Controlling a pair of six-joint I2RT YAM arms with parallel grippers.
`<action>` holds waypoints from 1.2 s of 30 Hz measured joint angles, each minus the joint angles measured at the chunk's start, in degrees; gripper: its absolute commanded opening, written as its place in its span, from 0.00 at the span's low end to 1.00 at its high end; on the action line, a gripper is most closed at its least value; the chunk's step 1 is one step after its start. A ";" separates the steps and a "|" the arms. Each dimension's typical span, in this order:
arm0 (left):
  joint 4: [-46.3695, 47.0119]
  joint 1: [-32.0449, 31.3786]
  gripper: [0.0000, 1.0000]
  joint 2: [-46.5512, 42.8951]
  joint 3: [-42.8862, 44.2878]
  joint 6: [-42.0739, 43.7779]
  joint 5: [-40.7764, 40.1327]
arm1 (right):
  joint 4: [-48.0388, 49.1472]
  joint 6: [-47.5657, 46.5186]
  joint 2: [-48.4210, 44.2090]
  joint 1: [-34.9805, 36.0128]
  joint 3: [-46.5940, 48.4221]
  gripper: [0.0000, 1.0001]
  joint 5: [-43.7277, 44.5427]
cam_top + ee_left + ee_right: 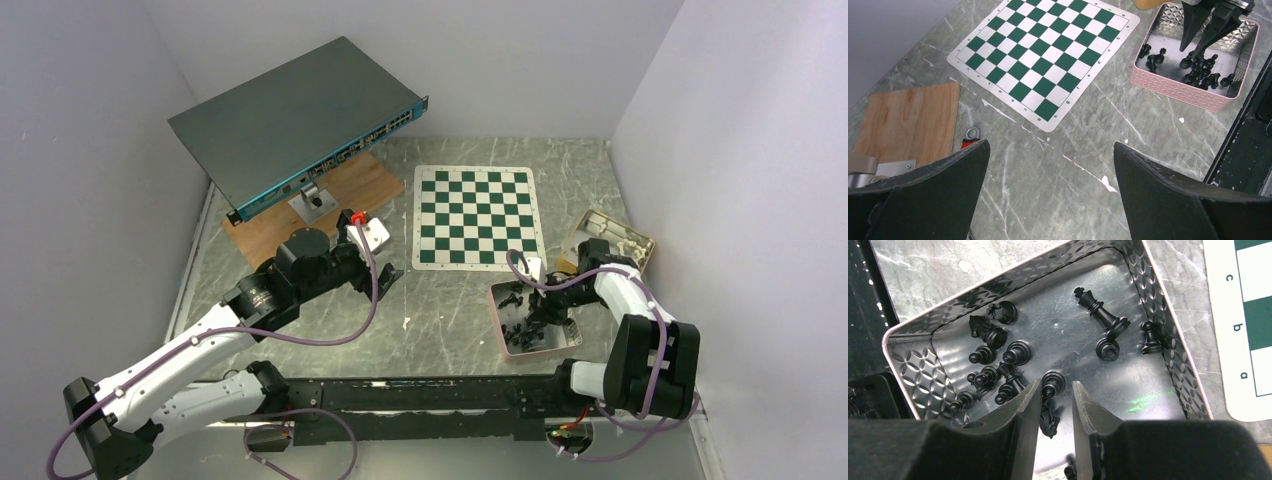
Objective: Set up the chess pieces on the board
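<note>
Green-and-white checkered board [476, 216], black chess pieces [1015, 354], pink tray [1188, 95].

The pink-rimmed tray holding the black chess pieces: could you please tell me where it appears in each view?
Top external: the tray lies right of centre, below the near right corner of the board.
Left wrist: the tray is at upper right, right of the board.
Right wrist: the tray fills most of the frame; the board edges in at right.
Shared landmark: the board.
</note>
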 measured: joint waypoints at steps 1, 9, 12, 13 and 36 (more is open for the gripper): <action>0.00 0.00 0.99 0.00 0.00 0.02 0.00 | -0.09 0.00 0.04 0.07 0.00 0.27 0.09; 0.00 0.00 0.99 0.00 0.00 0.02 0.00 | -0.33 0.11 0.76 0.59 0.00 0.08 0.35; 0.00 0.00 0.99 0.00 0.00 0.02 0.02 | -0.35 0.17 0.79 0.59 0.00 0.04 0.31; 0.00 0.00 0.99 0.00 0.00 0.04 0.02 | -0.39 0.24 0.79 0.59 0.02 0.02 0.28; 0.17 0.00 0.99 0.22 -0.63 0.39 0.00 | -5.31 13.40 -3.15 0.63 10.43 0.00 4.35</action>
